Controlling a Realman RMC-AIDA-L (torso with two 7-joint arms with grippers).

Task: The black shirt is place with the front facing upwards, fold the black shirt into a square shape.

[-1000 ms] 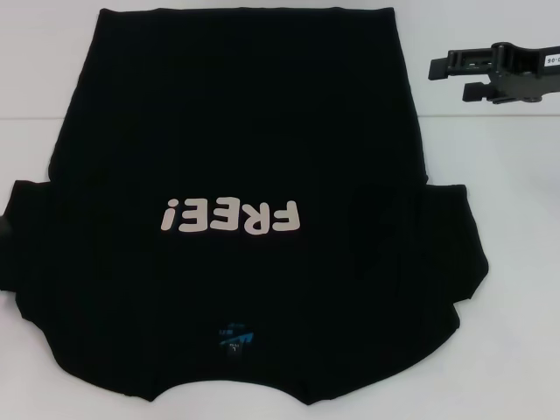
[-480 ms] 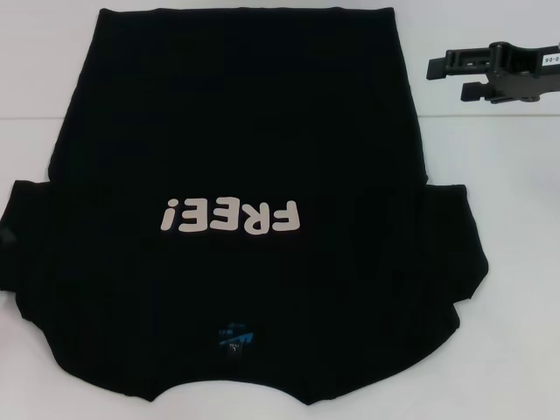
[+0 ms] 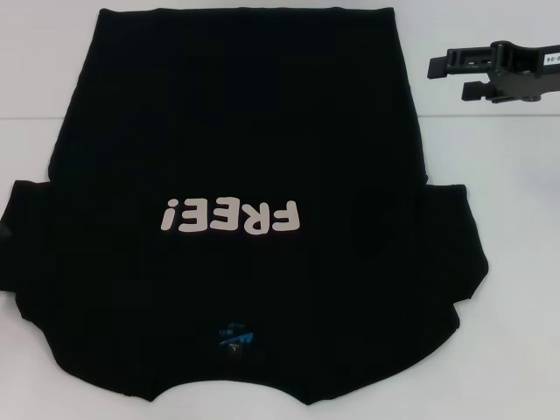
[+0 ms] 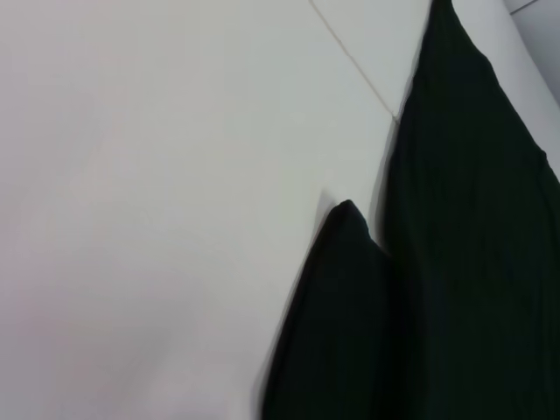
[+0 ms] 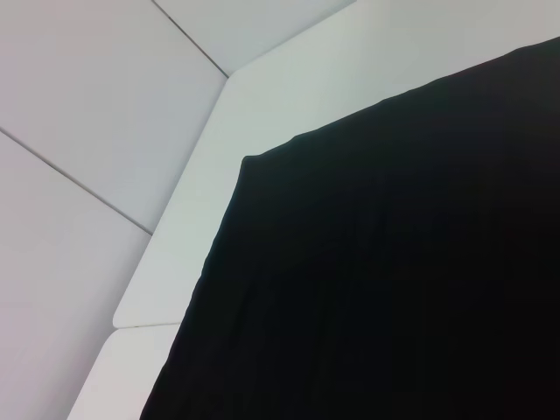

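The black shirt (image 3: 245,157) lies flat on the white table with its front up. Its pale "FREE!" lettering (image 3: 230,216) reads upside down from the head view. The blue neck label (image 3: 234,336) is at the near edge and the hem at the far edge. Both sleeves are spread out to the sides. My right gripper (image 3: 449,79) hovers off the shirt's far right corner, over bare table, open and holding nothing. The left wrist view shows a sleeve tip (image 4: 343,262) and the shirt's side. The right wrist view shows a corner of the shirt (image 5: 385,262). My left gripper is just in view at the left edge of the head view.
The white table (image 3: 499,175) shows bare strips to the right and far left of the shirt. Thin seams cross the table top (image 5: 79,184), and its rounded edge (image 5: 219,96) is near the shirt's corner.
The right gripper has not moved. The tip of my left gripper at the left edge of the head view is still in sight. The shirt has not moved.
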